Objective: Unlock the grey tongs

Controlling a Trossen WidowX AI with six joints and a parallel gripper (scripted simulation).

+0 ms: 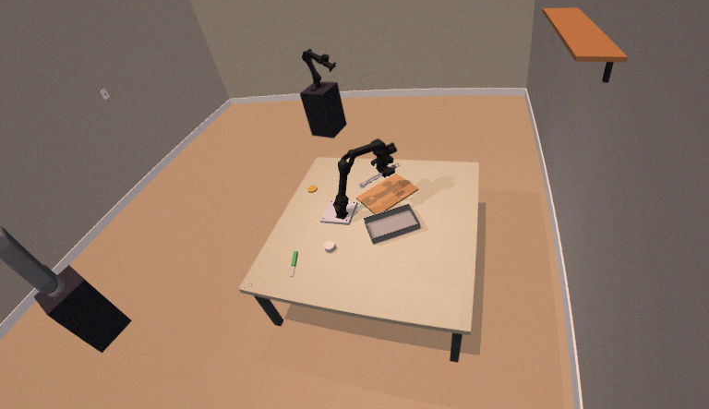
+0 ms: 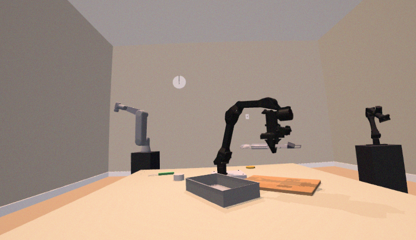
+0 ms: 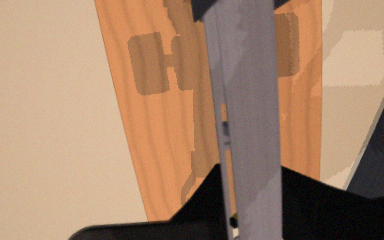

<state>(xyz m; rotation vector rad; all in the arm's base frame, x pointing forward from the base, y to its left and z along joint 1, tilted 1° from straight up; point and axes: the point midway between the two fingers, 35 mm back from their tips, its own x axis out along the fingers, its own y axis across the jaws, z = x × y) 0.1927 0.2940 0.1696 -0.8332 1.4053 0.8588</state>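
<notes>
Black parallel-jaw gripper (image 1: 385, 172) (image 2: 273, 150), pointing down, is clamped on the long grey metal tongs (image 1: 372, 179) (image 2: 259, 147) (image 3: 252, 125), held level above the flat orange-brown wooden board (image 1: 380, 198) (image 2: 285, 184) (image 3: 135, 120).

From my station I see my six-joint arm (image 1: 342, 182) (image 2: 227, 134) in black throughout, with slim links, chunky rounded joints, a thick cylindrical wrist housing (image 2: 285, 113) and tapering, pointed gripper fingers (image 2: 271, 145).

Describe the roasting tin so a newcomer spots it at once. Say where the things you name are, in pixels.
On the pale table (image 1: 418, 279) (image 2: 137, 206), find the black arm's white base plate (image 1: 328, 218) (image 2: 240, 176). The roasting tin (image 1: 395, 233) (image 2: 240, 194) sits near it, beside the flat orange wooden board (image 1: 387, 194) (image 2: 285, 182) (image 3: 300, 115). It alone is a dark grey, open-topped rectangular box with upright walls.
</notes>
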